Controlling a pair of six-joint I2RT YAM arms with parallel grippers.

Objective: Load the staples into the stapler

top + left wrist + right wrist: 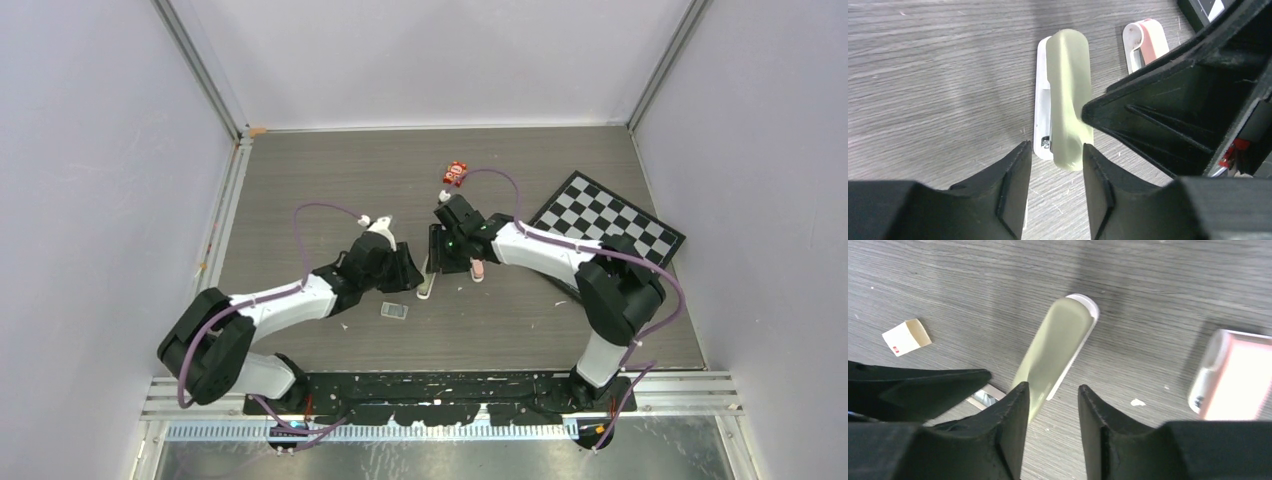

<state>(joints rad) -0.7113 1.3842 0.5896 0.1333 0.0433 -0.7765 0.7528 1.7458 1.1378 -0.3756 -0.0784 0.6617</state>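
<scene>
The olive-grey stapler (427,285) lies flat on the table between my two grippers, its top sitting slightly askew on a white base. In the left wrist view the stapler (1065,95) ends just between the tips of my open left gripper (1055,150), with no contact visible. In the right wrist view the stapler (1058,345) runs away from my open right gripper (1048,390), its near end behind one finger. A silvery metal bit (982,396) shows beside that end; I cannot tell whether it is staples. My left gripper (405,272) and right gripper (447,262) are close together.
A pink-and-white piece (477,269) lies just right of the stapler, also in the left wrist view (1147,42) and right wrist view (1230,377). A small white-and-red box (905,336) lies left of it (394,312). A red packet (456,173) and a checkerboard (608,218) lie farther back.
</scene>
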